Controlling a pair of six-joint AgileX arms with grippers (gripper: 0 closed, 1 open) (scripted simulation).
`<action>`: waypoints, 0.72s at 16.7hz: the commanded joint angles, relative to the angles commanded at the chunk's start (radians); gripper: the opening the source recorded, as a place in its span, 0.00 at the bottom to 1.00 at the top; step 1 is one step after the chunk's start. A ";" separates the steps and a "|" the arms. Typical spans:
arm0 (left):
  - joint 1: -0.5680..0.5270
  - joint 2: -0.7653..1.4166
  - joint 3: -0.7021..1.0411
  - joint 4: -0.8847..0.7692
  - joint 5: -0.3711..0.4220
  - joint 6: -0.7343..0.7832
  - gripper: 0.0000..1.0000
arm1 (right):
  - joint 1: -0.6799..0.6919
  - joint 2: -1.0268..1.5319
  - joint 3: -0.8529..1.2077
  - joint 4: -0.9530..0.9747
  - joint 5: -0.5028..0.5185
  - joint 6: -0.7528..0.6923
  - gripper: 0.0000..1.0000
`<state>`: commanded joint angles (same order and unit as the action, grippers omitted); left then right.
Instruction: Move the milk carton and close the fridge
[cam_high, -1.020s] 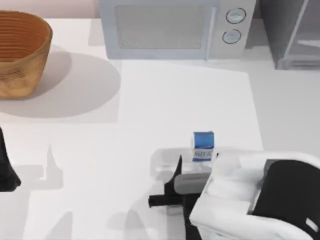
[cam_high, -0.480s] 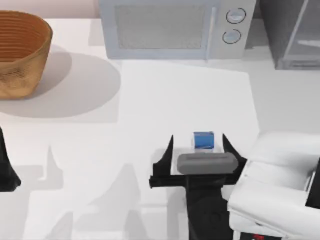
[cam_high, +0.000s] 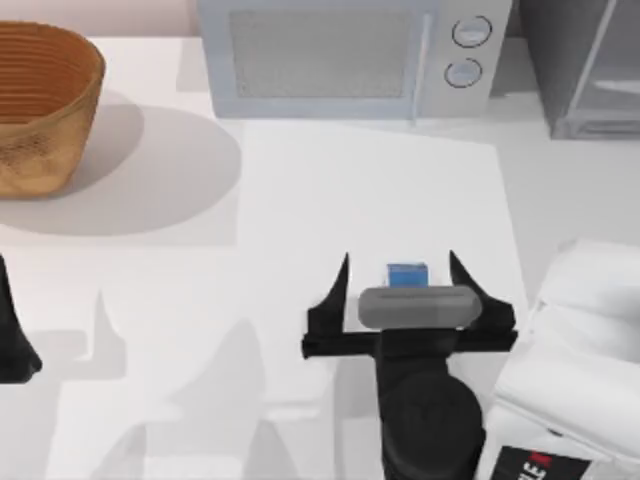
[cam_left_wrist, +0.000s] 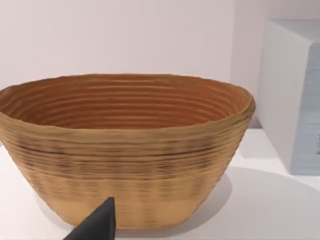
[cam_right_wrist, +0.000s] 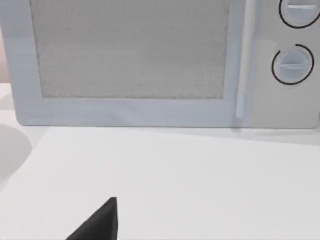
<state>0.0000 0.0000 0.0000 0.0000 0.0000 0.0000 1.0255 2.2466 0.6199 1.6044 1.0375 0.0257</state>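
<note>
Top view, from the left: the left gripper (cam_high: 15, 350) sits parked at the table's left edge, far from the work, and I cannot tell its state. The right gripper (cam_high: 400, 268) stands spread wide, the milk carton (cam_high: 406, 274) between its fingers, untouched. The grasp is in hand; next comes closing squarely. The fridge (cam_high: 580, 65) waits far beyond its right finger.
</note>
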 joint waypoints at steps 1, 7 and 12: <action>0.000 0.000 0.000 0.000 0.000 0.000 1.00 | -0.005 0.001 0.001 0.000 -0.005 0.000 1.00; 0.000 0.000 0.000 0.000 0.000 0.000 1.00 | -0.035 0.046 0.013 0.036 -0.035 -0.004 1.00; 0.000 0.000 0.000 0.000 0.000 0.000 1.00 | -0.056 0.111 0.030 0.088 -0.056 -0.006 1.00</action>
<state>0.0000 0.0000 0.0000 0.0000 0.0000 0.0000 0.9691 2.3581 0.6498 1.6921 0.9817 0.0193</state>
